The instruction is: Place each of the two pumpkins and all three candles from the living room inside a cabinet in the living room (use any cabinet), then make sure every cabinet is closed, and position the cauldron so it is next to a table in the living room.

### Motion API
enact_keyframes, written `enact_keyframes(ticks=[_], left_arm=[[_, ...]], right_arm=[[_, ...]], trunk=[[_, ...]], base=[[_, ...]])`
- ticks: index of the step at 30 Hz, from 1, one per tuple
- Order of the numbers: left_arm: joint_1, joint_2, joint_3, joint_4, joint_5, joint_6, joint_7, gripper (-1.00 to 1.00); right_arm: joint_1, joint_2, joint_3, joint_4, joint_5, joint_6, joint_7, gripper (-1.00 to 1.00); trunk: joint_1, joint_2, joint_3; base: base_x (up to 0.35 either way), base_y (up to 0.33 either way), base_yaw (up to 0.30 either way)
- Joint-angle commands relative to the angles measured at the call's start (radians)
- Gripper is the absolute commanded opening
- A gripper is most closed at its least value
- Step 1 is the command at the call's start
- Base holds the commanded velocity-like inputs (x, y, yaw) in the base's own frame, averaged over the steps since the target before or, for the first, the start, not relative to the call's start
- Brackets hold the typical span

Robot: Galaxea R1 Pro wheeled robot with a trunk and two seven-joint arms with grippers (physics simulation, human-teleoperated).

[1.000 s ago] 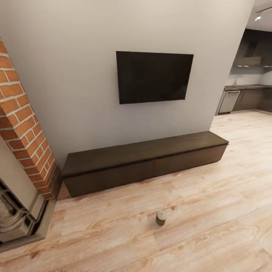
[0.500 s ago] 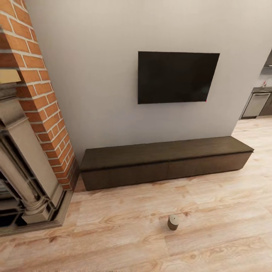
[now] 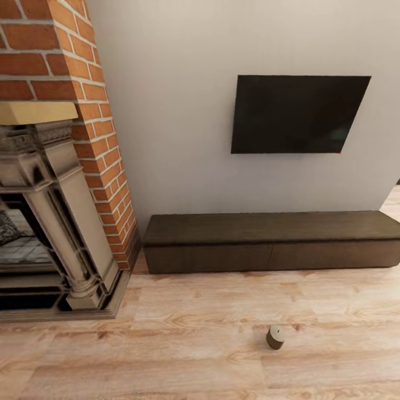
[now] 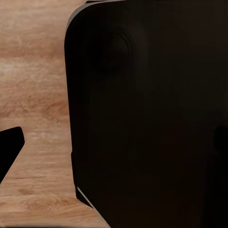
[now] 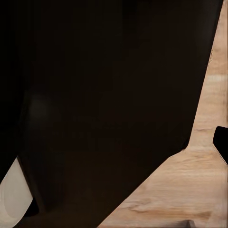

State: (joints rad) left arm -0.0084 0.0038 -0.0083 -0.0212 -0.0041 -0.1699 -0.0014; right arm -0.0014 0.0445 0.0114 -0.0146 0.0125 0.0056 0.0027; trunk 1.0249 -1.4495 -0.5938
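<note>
Head view has swung left: the fireplace [image 3: 50,222] now shows, one candle [image 3: 275,337] lies on the floor before the closed cabinet [image 3: 272,241]. I cannot tell my grippers' state; pickup comes next.

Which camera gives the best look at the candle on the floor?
The head view. There the candle stands upright on the wood floor, out in front of the long dark cabinet and apart from it. The two wrist views look at dark robot bodywork and strips of floor, so they tell nothing about the candle.
</note>
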Motion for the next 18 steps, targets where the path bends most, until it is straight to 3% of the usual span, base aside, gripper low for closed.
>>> enact_keyframes(ticks=[1, 8, 18], left_arm=[[-0.001, 0.0, -0.001, 0.001, 0.0, -0.003, 0.0, 1.0], [-0.001, 0.0, -0.001, 0.001, -0.002, -0.003, 0.0, 1.0], [-0.001, -0.001, -0.001, 0.001, -0.003, -0.01, 0.0, 1.0]], right_arm=[[0.0, 0.0, 0.001, -0.001, 0.001, 0.001, 0.0, 1.0], [0.0, -0.002, -0.004, -0.003, 0.0, 0.001, -0.001, 1.0], [0.0, -0.007, -0.01, -0.004, -0.004, 0.002, -0.001, 1.0]], trunk=[[0.0, -0.001, -0.001], [0.0, -0.001, -0.001], [0.0, -0.001, -0.001]], base=[[0.097, 0.198, 0.267], [0.187, 0.193, 0.105], [0.168, 0.032, 0.008]])
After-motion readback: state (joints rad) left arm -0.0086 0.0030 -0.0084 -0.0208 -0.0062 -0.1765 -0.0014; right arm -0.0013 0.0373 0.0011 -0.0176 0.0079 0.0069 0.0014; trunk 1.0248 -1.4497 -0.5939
